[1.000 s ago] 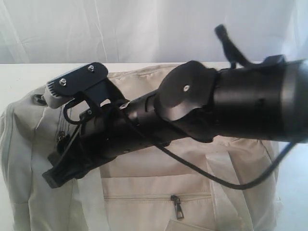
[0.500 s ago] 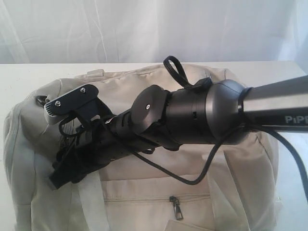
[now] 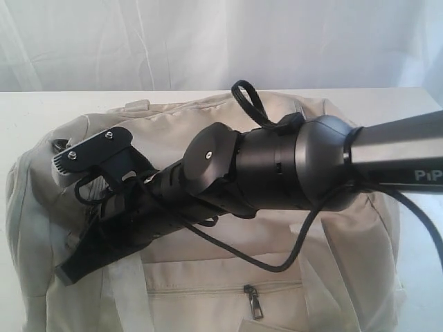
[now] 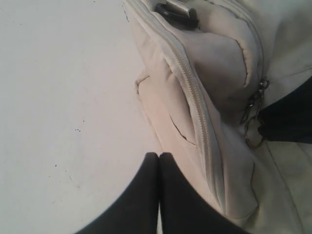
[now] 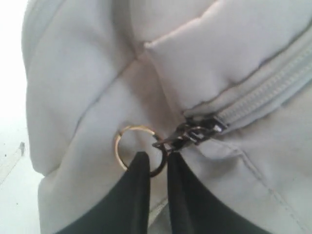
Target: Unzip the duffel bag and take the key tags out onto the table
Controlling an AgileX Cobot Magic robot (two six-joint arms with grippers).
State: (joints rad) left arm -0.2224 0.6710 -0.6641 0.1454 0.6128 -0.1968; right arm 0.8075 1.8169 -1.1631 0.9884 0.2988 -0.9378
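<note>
Duffel bag (image 5: 87,73) fabric fills the right wrist view. Against it the right gripper (image 5: 158,163) stands with its 2 black fingers narrowed onto the lower rim of a metal ring (image 5: 117,145), a thin slit between them. The ring hangs from a dark zipper pull (image 5: 195,134) at the end of a closed zipper (image 5: 273,105), so the bag's inside is hidden.

In the exterior view these fingertips cannot be made out: the right arm (image 3: 277,173) reaches from the right across the bag's top towards its left end, tilted downward, and its own bulk covers the grip. A black cable (image 3: 277,266) loops below it.

The left gripper (image 4: 159,157) has its 2 fingers pressed together with nothing between them. It hangs over the white table (image 4: 58,97), just beside the bag's end panel. That arm does not show in the exterior view.

The bag lies on the table, its lower edge cut off, with 1 front-pocket pull (image 3: 256,304) in sight.
</note>
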